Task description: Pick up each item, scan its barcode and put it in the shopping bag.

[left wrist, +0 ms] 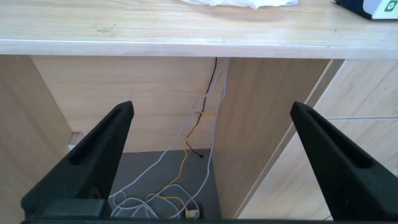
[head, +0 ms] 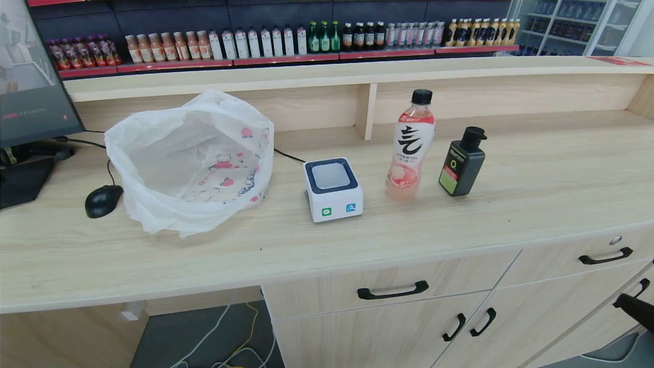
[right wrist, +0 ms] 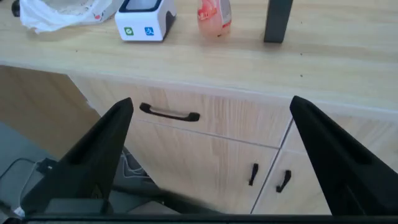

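1. pink drink bottle (head: 410,148): black cap, upright on the bench (head: 536,194), right of its middle and about halfway between the front edge and the raised back ledge.
2. dark pump bottle (head: 462,163): upright, just beside the pink one on the side toward the bench's right end, not touching it.
3. scanner (head: 332,189): a white box with a blue-framed window facing up, near the bench's middle, a little closer to the front edge than the bottles.
4. shopping bag (head: 189,158): white plastic with red print, mouth open, slumped toward the left end, its hem near the scanner (a black lead runs behind both).
5. mouse (head: 103,200): black, just beside the bag, on its left-end side.
6. monitor (head: 30,87): at the far left corner.
7. My left pincer (left wrist: 211,168): released, fingers spread wide, held at about bench-top height before the open recess with loose cables (left wrist: 158,200).
8. My right pincer (right wrist: 208,162): likewise released and grasping nothing, above bench-top height facing the drawers (head: 327,296), well apart from both bottles.
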